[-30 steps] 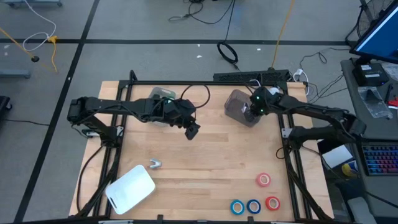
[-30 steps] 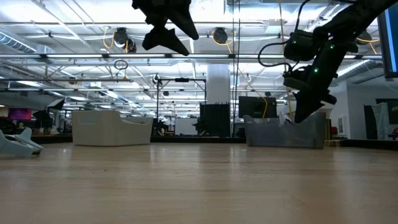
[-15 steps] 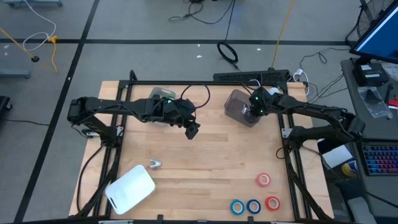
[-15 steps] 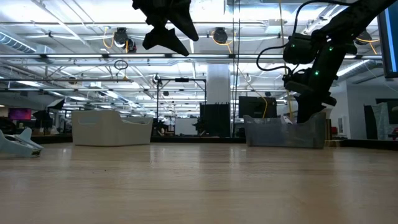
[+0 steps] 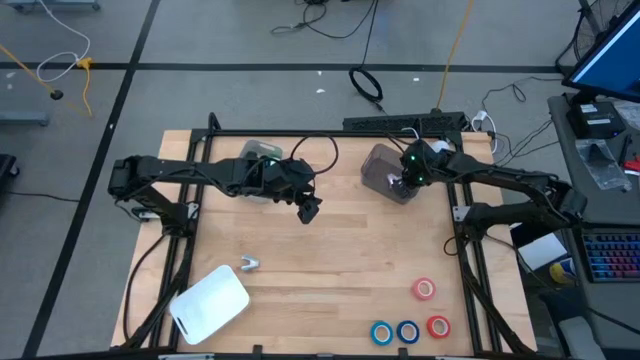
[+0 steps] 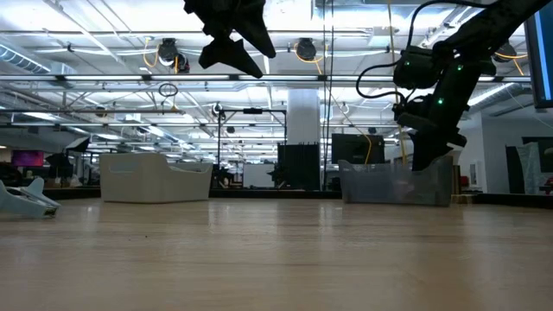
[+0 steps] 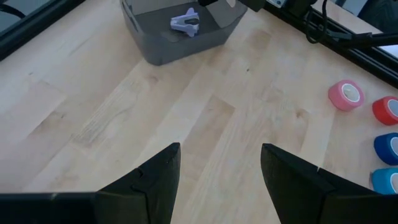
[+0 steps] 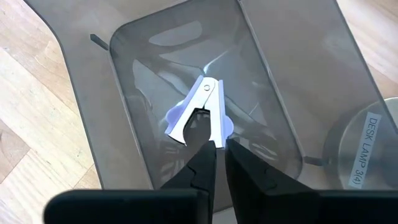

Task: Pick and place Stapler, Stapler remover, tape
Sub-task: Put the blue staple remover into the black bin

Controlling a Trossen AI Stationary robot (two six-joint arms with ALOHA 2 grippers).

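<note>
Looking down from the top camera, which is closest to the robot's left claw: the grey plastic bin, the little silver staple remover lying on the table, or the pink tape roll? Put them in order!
From the left gripper near the table's middle:
1. The small silver staple remover, on the bare wood toward the near-left.
2. The grey translucent plastic bin, toward the far right, where the right gripper reaches in.
3. The pink tape roll, toward the near-right corner.
The first two are fairly close to each other.

Grey floor [image 5: 200,40] with trailing cables [image 5: 365,82] — ceiling striplights [image 6: 78,79] beyond.
</note>
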